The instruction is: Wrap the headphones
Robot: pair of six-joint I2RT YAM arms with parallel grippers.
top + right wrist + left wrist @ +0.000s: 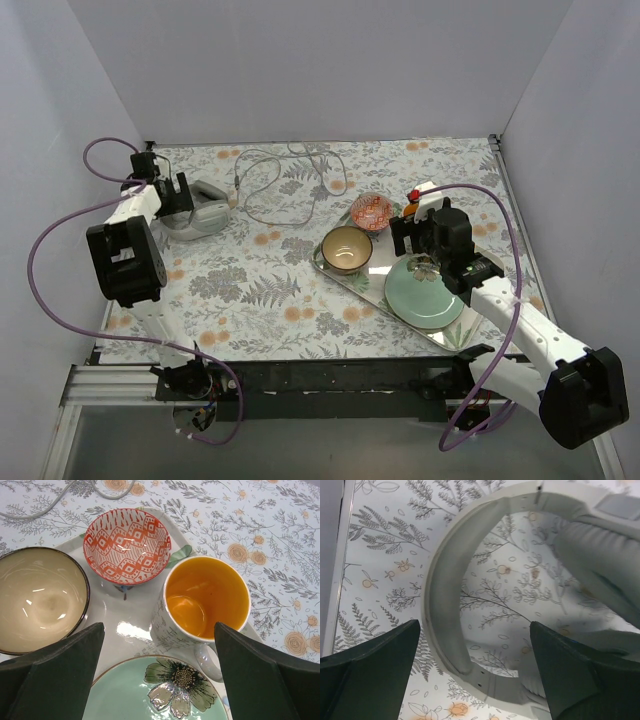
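The light grey-white headphones (203, 212) lie at the far left of the floral tablecloth. Their thin grey cable (283, 187) runs loose in loops to the right, and a bit shows in the right wrist view (30, 513). My left gripper (172, 196) is open just above them. In the left wrist view the headband (441, 585) arcs between my spread fingers and a padded earcup (595, 565) lies at the right; the left gripper (475, 626) holds nothing. My right gripper (416, 236) is open and empty above the tray (159, 625).
A shiny tray (377, 286) at the right holds a red patterned bowl (372, 211), a beige bowl (346, 249) and a green flower plate (424, 292). A mug with an orange inside (207, 597) stands under my right gripper. Walls close in the table on three sides.
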